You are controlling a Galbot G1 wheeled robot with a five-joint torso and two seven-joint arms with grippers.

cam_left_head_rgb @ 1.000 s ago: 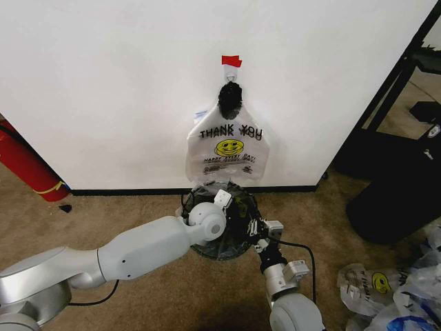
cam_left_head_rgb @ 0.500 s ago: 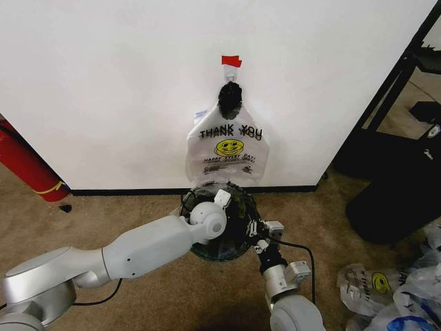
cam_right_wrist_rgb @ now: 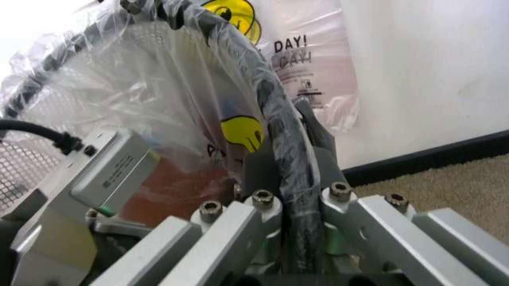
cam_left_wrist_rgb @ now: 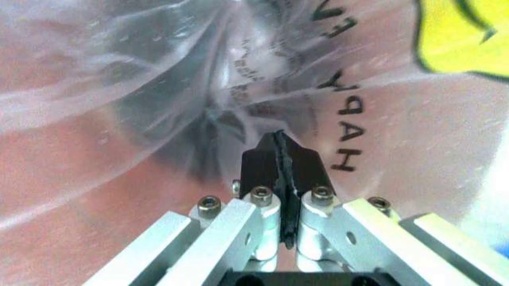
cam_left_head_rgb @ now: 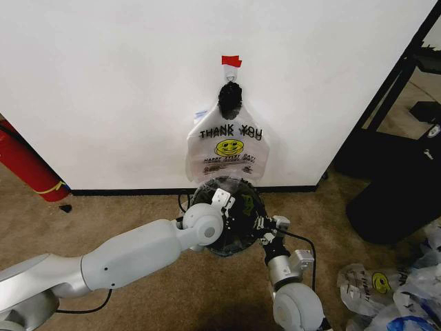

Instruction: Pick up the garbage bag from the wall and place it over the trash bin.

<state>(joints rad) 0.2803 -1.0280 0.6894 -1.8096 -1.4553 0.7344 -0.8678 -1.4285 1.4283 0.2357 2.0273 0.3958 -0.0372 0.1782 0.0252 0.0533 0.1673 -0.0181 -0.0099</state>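
Left wrist view showed us the left gripper [cam_left_wrist_rgb: 280, 179] with its jaws pressed flat together, thin plastic of a bag [cam_left_wrist_rgb: 159, 77] lining the bin right in front of them. We saw the right gripper [cam_right_wrist_rgb: 296, 179] pinching the bin [cam_right_wrist_rgb: 238, 65] rim and its plastic between its jaws. From the head, both grippers sat at the bin [cam_left_head_rgb: 238, 214] below the garbage bag [cam_left_head_rgb: 228, 148], which hung from a hook on the wall [cam_left_head_rgb: 103, 83] under red tape [cam_left_head_rgb: 231, 61].
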